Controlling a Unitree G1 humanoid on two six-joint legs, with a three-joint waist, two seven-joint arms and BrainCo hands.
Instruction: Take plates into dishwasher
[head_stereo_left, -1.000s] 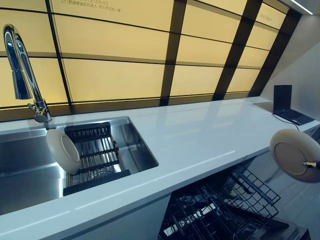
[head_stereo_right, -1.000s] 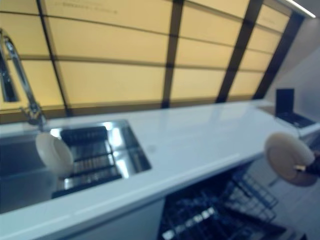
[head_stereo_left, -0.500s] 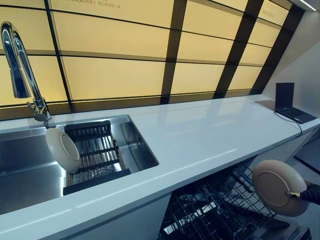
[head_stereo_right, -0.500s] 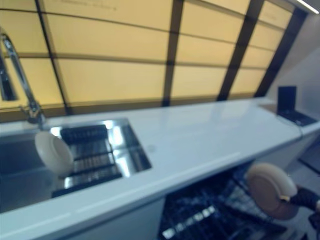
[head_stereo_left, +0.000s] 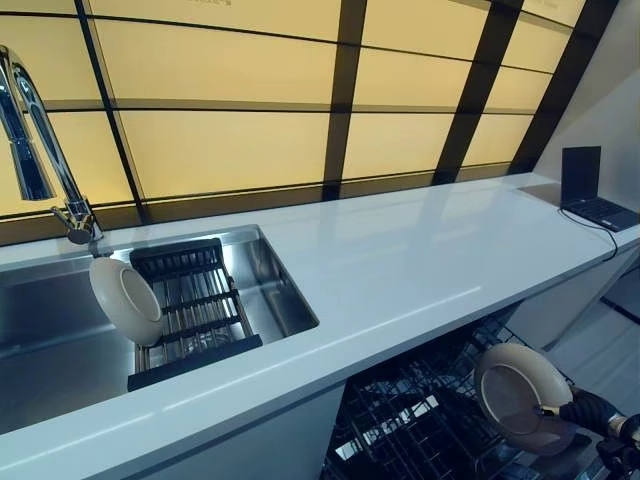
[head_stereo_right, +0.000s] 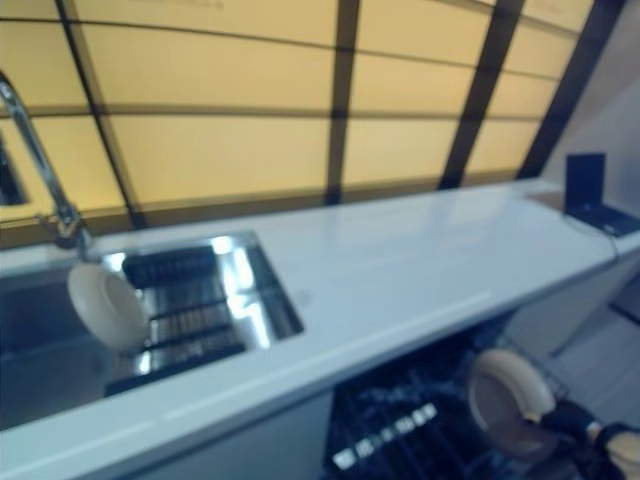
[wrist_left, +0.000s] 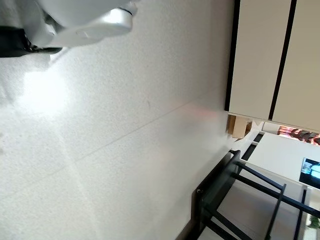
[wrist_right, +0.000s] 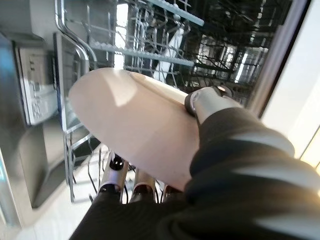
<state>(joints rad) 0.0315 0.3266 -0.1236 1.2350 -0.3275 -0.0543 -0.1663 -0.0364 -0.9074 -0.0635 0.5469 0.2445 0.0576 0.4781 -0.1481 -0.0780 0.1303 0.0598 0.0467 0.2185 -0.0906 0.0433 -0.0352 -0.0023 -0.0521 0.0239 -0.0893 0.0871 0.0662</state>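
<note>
Holding a cream plate (head_stereo_left: 518, 396) on edge in my right hand (wrist_right: 212, 102), I have the thumb pressed on one face and the fingers (wrist_right: 114, 176) curled against the other, so the hand is grasping the plate by its rim. The plate hangs over the dark wire rack (head_stereo_left: 410, 425) of the open dishwasher, below the front edge of the white countertop (head_stereo_left: 400, 270) and toward the rack's right end; I cannot tell whether its lower rim touches the wires. In the right wrist view the rack's tines and the dishwasher's interior lie just past the plate. A second cream plate (head_stereo_left: 127, 301) stands tilted at the left end of the black drying rack (head_stereo_left: 190, 305), which sits in the right half of the steel sink (head_stereo_left: 50, 330) set into the countertop's left part. A chrome faucet (head_stereo_left: 35, 140) rises at the sink's rear edge. A laptop (head_stereo_left: 590, 190), lid open, rests at the countertop's far right corner. My left hand appears in no view; its wrist view gives pale floor and the legs of dark furniture.
</note>
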